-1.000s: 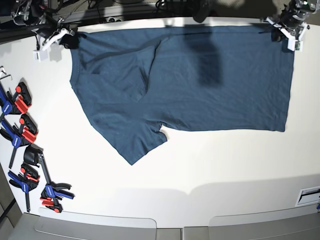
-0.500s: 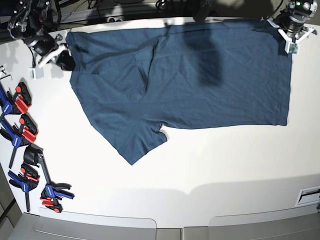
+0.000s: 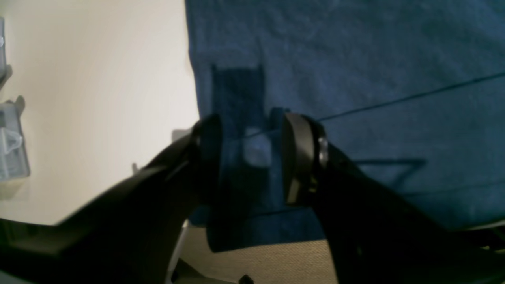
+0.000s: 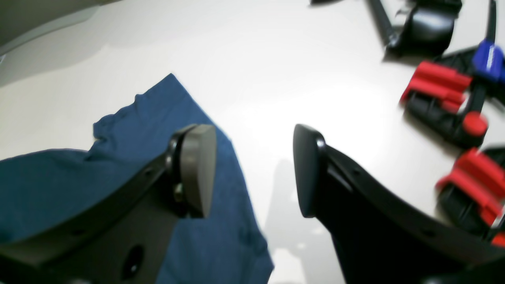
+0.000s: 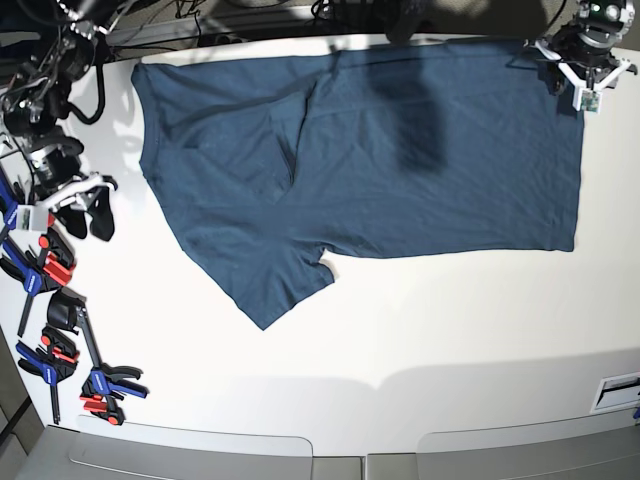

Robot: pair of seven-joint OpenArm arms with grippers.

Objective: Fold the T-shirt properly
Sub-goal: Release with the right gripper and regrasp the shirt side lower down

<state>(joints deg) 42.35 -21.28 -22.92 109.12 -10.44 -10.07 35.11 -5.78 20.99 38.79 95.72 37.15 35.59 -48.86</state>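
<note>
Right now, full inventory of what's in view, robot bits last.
T-shirt: 1, dark navy-teal, spread flat across the far half of the table, one sleeve pointing toward the near edge.
Table: 1, white, under everything.
Clamps: several (exact count unclear), red, blue and black, along the table's left edge in the base view.
Left gripper: 1, black and white, open over the shirt's far corner on the base view's right; nothing lies between its jaws.
Right gripper: 1, black and white, open, off the shirt near the clamps, holding nothing.
</note>
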